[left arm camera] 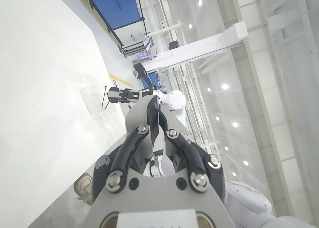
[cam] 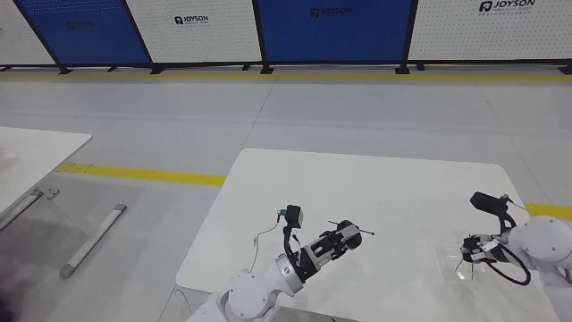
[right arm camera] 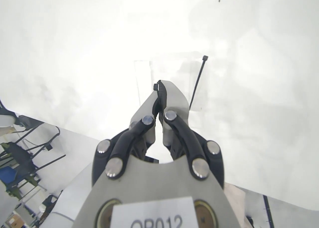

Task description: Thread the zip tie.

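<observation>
**Carefully now: tail must meet head squarely**

Here the left gripper [cam: 351,233] hangs over the near middle of the white table [cam: 375,179], its fingers pressed together. In the top view a thin black zip tie [cam: 365,232] appears to be pinched at their tips, with a strand poking out on either side. The left wrist view does not show the strand itself.

Well apart, the right gripper [right arm camera: 159,87] sits low over a clear tray [right arm camera: 143,61] near the table's right edge. Its fingers are also together, and a thin black zip tie is pinched between them. Another zip tie [right arm camera: 198,82] lies in the tray just beside that gripper, not touching it.

As I read it, threading has not begun: no loop is formed and the two arms are far from each other.

To do the step well, the right gripper should take the free tail close to its tip, since a long unsupported length will flex and miss the slot. The left arm should turn the head so that its opening faces the incoming tail. The tail should enter straight along the slot's axis, ridged side toward the pawl, with a slow push until it catches. The thin strap could easily twist or slip between the pads.
</observation>
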You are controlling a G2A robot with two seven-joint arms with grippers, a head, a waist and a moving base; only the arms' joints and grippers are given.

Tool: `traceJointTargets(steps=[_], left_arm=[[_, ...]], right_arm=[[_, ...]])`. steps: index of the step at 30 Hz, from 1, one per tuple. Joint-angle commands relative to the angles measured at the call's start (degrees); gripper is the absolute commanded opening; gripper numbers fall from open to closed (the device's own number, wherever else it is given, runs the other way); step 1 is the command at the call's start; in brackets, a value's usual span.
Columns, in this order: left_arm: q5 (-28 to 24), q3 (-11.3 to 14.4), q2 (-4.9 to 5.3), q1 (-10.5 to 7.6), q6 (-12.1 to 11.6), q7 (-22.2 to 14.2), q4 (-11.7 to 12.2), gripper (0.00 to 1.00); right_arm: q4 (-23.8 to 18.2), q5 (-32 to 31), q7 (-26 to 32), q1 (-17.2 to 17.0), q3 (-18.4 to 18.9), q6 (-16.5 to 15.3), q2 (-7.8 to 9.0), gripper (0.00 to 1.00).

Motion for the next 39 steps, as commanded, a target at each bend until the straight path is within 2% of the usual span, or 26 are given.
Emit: traceJointTargets(steps=[1, 18, 19, 22, 25, 28, 30, 31, 39], left_arm=[[0.0, 0.0, 0.0, 0.0, 0.0, 0.0, 0.0, 0.0], [0.0, 0.0, 0.0, 0.0, 0.0, 0.0, 0.0, 0.0], [0.0, 0.0, 0.0, 0.0, 0.0, 0.0, 0.0, 0.0], [0.0, 0.0, 0.0, 0.0, 0.0, 0.0, 0.0, 0.0], [0.0, 0.0, 0.0, 0.0, 0.0, 0.0, 0.0, 0.0], [0.0, 0.0, 0.0, 0.0, 0.0, 0.0, 0.0, 0.0], [0.0, 0.0, 0.0, 0.0, 0.0, 0.0, 0.0, 0.0], [0.0, 0.0, 0.0, 0.0, 0.0, 0.0, 0.0, 0.0], [0.0, 0.0, 0.0, 0.0, 0.0, 0.0, 0.0, 0.0]], right_arm=[[0.06, 0.0, 0.07, 0.04, 0.01, 0.0, -0.02, 0.0], [0.06, 0.0, 0.07, 0.04, 0.01, 0.0, -0.02, 0.0], [0.16, 0.71, -1.66, -0.46, 0.14, -0.66, -0.09, 0.0], [-0.2, 4.68, -5.53, -1.72, 2.97, -0.81, -0.05, 0.0], [-2.02, 10.25, -9.82, -4.91, 7.8, -2.16, 0.23, 0.0], [-5.18, 15.11, -13.57, -9.38, 12.18, -5.34, 0.51, 0.0], [-6.94, 17.25, -13.38, -12.11, 13.67, -8.44, 0.7, 0.0], [-7.19, 17.74, -12.46, -12.58, 13.81, -9.38, 0.77, 0.0], [-7.19, 17.74, -12.46, -12.58, 13.81, -9.38, 0.77, 0.0]])
